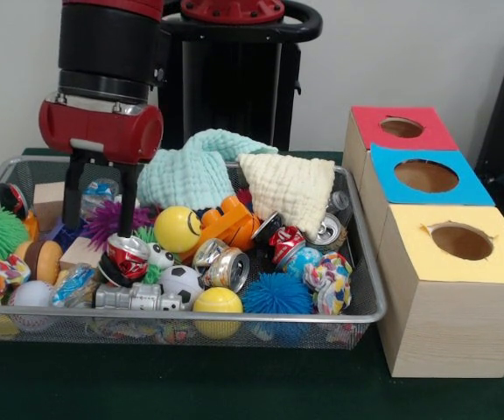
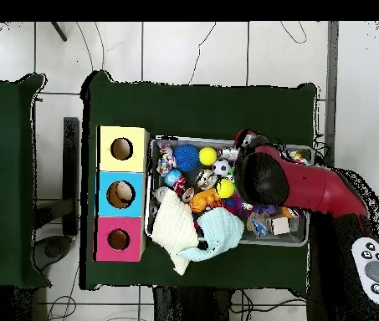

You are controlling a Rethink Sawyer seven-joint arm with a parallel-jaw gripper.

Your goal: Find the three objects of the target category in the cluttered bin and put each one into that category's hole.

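The wire mesh bin [image 1: 367, 262] is full of mixed objects; it also shows in the overhead view [image 2: 152, 180]. My gripper [image 1: 100, 227] hangs inside its left part, open, with nothing between the fingers [image 1: 72, 197]. One fingertip sits just above a crushed red can [image 1: 128, 256]. A purple spiky ball [image 1: 105, 219] lies behind the gripper. Other crushed cans [image 1: 226, 265] lie mid-bin, with a red one [image 1: 287, 243] and a silver one [image 1: 328, 229] further right. In the overhead view the arm's head [image 2: 259, 175] hides the gripper.
Three wooden boxes stand beside the bin, with holes in red [image 1: 402, 128], blue [image 1: 426, 176] and yellow [image 1: 462, 241] tops. The bin also holds a yellow smiley ball [image 1: 176, 228], soccer ball [image 1: 180, 282], blue spiky ball [image 1: 276, 294], mint cloth [image 1: 195, 171] and cream cloth [image 1: 289, 188].
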